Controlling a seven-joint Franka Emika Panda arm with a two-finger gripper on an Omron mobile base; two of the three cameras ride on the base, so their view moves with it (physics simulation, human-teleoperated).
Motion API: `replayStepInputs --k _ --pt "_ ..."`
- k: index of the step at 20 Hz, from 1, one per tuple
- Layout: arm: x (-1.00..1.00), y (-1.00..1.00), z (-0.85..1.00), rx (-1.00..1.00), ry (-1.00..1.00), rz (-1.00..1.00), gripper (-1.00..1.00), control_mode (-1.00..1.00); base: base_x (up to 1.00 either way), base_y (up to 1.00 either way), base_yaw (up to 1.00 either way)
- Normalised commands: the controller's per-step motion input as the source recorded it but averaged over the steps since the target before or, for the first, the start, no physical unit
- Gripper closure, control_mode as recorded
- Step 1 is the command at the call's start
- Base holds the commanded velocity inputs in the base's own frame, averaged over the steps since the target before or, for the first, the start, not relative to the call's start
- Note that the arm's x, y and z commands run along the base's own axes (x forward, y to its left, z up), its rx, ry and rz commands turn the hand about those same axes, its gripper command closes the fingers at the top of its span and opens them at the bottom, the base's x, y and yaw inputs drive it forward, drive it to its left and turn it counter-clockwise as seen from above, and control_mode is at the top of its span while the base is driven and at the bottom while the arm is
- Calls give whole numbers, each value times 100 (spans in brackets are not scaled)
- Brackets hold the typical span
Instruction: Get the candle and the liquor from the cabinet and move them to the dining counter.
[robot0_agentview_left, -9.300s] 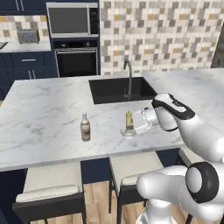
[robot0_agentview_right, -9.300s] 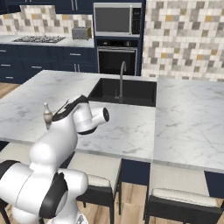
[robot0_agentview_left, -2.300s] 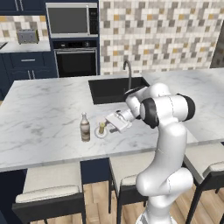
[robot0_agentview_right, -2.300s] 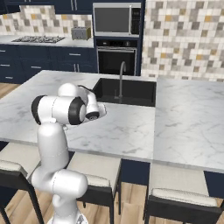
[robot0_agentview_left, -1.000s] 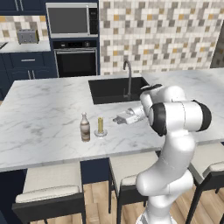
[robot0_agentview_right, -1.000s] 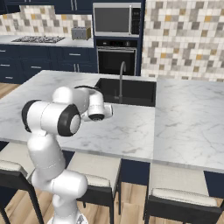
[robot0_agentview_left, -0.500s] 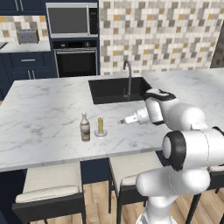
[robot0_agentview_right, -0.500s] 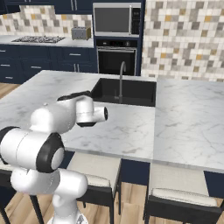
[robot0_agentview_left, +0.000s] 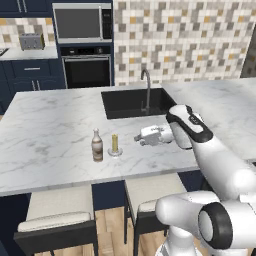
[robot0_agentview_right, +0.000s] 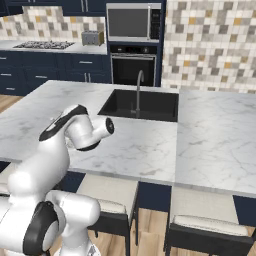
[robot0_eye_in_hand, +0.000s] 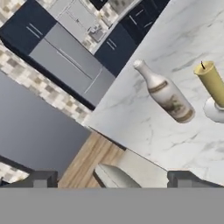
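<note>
On the white marble tabletop (robot0_agentview_left: 55, 135), the liquor (robot0_agentview_left: 97, 145) and the candle (robot0_agentview_left: 115, 144) stand upright just beside each other near the front edge, while the tool (robot0_agentview_left: 138, 137) hovers released and empty, near the candle's right.

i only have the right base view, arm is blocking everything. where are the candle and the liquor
Observer: Both stand upright on the dining counter, near its front edge. The liquor is left of the candle in the left base view, close together but apart.
Operator: is the gripper holding either one
Observer: No. The gripper is open and empty, off to the candle's right with bare marble between them.
Operator: how close are they to the sink
Observer: The sink lies further back on the counter and to the right; neither item is near its rim.
</note>
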Motion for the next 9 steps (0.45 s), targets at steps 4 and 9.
replayStepInputs --k 4,9 --pt "-45 0 22 -15 29 -18 -100 -100 0 0 0" --pt "-47 -2 11 -21 25 -22 -100 -100 0 0 0"
